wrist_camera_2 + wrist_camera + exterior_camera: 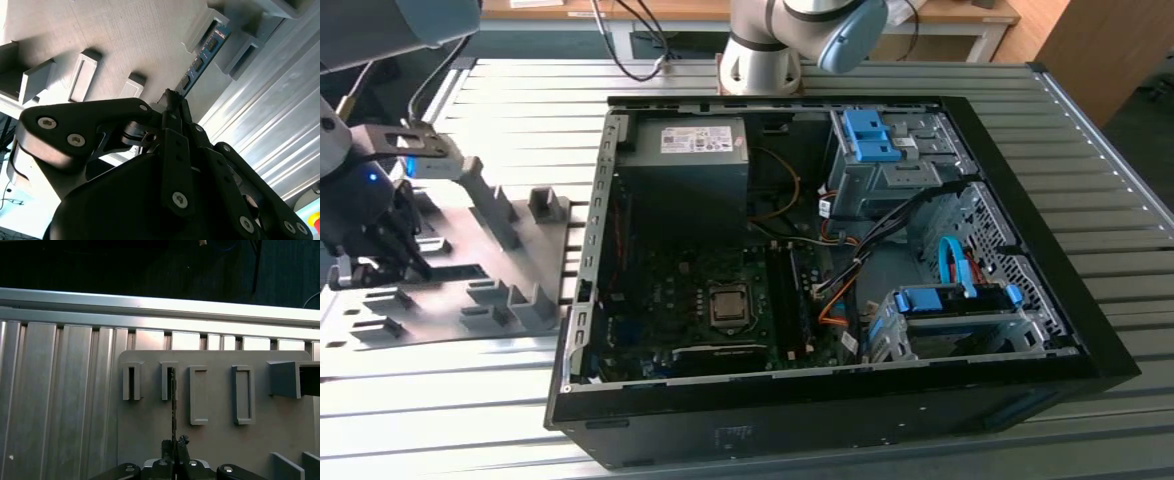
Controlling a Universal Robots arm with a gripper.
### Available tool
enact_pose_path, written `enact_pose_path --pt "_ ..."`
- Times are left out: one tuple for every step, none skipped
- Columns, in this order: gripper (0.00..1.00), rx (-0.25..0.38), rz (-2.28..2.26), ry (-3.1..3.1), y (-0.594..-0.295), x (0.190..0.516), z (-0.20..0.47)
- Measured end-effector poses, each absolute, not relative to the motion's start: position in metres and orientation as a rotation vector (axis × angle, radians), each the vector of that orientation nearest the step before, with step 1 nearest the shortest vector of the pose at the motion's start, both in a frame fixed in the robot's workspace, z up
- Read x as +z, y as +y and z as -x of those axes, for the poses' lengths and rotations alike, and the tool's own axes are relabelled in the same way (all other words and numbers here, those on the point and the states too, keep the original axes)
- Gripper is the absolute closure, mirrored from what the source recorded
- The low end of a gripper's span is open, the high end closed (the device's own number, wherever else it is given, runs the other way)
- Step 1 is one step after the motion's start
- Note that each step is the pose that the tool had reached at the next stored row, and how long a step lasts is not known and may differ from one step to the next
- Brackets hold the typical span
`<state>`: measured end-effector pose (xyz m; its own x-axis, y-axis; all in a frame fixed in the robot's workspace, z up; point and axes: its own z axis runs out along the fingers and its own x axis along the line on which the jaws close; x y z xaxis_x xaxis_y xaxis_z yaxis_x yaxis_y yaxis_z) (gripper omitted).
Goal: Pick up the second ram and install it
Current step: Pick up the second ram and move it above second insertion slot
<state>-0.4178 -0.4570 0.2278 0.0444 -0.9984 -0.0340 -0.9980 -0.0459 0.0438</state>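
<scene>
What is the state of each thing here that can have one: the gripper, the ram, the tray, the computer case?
gripper: shut on one end of the second ram.
second ram: held on edge, lifted out of the tray's holders.
tray: lying flat on the table.
computer case: on its side, side panel off, inside exposed.

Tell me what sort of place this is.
Probably a robotics lab bench for PC assembly: open black desktop computer case on a ribbed aluminium table, beside a grey moulded tray with a thin dark memory stick held above it.

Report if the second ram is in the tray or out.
Out: the second ram is held on edge above the grey tray, tool closed on it.
</scene>
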Motion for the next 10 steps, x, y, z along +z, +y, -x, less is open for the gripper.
enact_pose_path --pt "0.86 -0.086 -2.264 -2.164 -0.457 0.23 0.418" --pt "0.86 -0.086 -2.264 -2.164 -0.457 0.232 0.418" --pt "0.86 -0.086 -2.264 -2.164 -0.457 0.234 0.418" --pt "0.86 -0.086 -2.264 -2.164 -0.457 0.235 0.418" --pt "0.86 -0.086 -2.264 -2.164 -0.457 0.237 0.418" --pt "0.86 -0.086 -2.264 -2.164 -0.457 0.238 0.418" --pt "0.86 -0.086 -2.264 -2.164 -0.457 0.238 0.418" --pt "0.86 -0.086 -2.264 -2.164 -0.457 0.239 0.418" --pt "0.86 -0.086 -2.264 -2.164 -0.457 0.241 0.418" --pt "0.86 -0.086 -2.264 -2.164 -0.457 0.242 0.418"
